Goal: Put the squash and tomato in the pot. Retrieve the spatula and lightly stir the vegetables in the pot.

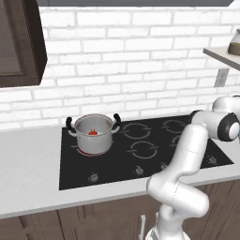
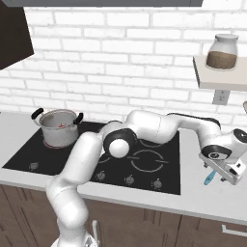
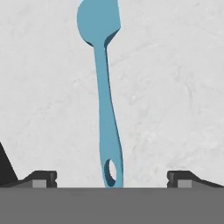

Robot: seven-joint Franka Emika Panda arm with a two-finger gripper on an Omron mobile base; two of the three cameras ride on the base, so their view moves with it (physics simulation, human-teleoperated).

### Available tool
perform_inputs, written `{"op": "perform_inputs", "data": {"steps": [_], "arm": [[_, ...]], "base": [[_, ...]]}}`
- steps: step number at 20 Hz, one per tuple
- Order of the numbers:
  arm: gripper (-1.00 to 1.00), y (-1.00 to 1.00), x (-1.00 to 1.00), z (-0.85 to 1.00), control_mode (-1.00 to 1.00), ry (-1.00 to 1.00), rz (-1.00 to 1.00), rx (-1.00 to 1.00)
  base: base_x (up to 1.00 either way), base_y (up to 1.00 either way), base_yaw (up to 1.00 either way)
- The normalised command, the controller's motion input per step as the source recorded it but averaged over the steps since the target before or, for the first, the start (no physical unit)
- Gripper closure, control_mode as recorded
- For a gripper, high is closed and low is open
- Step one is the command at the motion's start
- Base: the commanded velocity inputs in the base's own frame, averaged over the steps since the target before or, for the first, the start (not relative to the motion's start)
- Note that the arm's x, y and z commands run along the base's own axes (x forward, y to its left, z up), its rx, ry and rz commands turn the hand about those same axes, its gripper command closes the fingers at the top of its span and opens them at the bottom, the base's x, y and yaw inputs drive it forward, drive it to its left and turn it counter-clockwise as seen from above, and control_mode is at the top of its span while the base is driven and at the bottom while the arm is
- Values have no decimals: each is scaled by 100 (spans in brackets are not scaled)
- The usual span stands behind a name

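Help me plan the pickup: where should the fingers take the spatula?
Grip the spatula on its slim straight handle, mid-length, coming straight down from above. It lies flat on the counter, running between the open fingers, so they would likely close across its narrow width.

Spatula (image 2: 208, 179) mostly hidden under the hand, squash not discernible inside pot (image 1: 93, 132), spatula's handle end cut off in hand view

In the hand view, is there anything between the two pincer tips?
Yes. The teal-blue spatula lies on the pale grey counter, its holed handle end midway between the open pincer tips.
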Motion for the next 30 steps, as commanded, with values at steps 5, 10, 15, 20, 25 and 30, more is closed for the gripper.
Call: {"op": "perform_inputs", "data": {"steps": [5, 10, 15, 20, 25, 30], "arm": [[-100, 1, 27, -15, -100, 5, -11, -3], [-100, -3, 33, -19, -100, 12, -8, -2], [-100, -36, 1, -25, -100, 5, 0, 0], [-100, 5, 0, -35, -100, 1, 0, 0], [100, 9, 0, -24, -100, 0, 0, 0], [100, 48, 0, -22, -100, 0, 0, -3]], "base": [[0, 0, 0], [0, 0, 0], [0, 0, 0], [0, 0, 0], [0, 0, 0], [0, 0, 0]]}}
